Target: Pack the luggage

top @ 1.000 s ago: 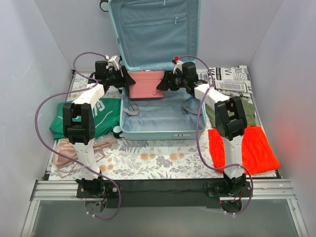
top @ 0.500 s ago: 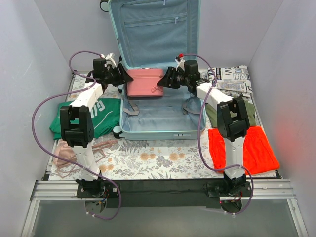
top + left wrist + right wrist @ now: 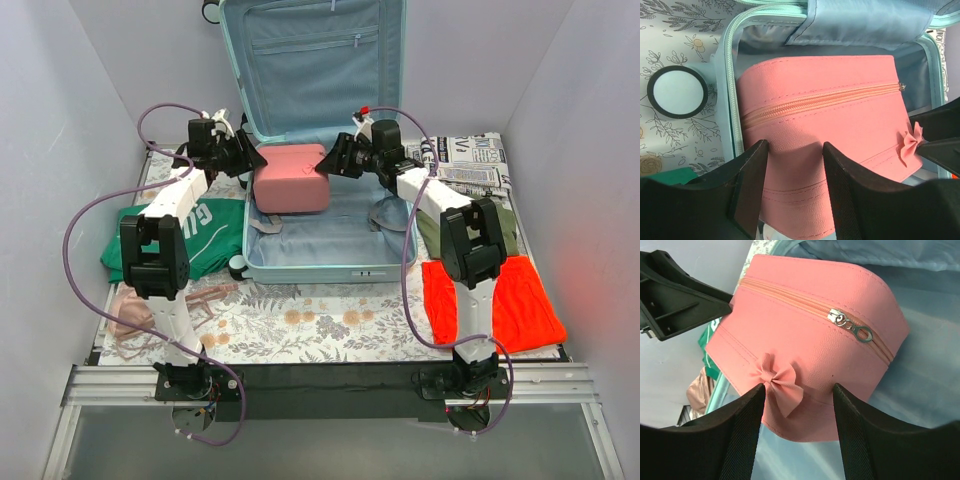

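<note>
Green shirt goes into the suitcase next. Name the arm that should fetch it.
Left. The green shirt lies beside the luggage on the left arm's side, near the left gripper. The right gripper would probably have to cross the open luggage and the pink case to reach it.

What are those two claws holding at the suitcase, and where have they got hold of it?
A pink zip case: the left gripper pinches one end, the right gripper the opposite end, by the bow.

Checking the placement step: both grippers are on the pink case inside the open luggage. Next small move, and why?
Probably lower the pink case flat onto the luggage lining. The left gripper and right gripper each pinch an end, and it looks tilted, not settled.
</note>
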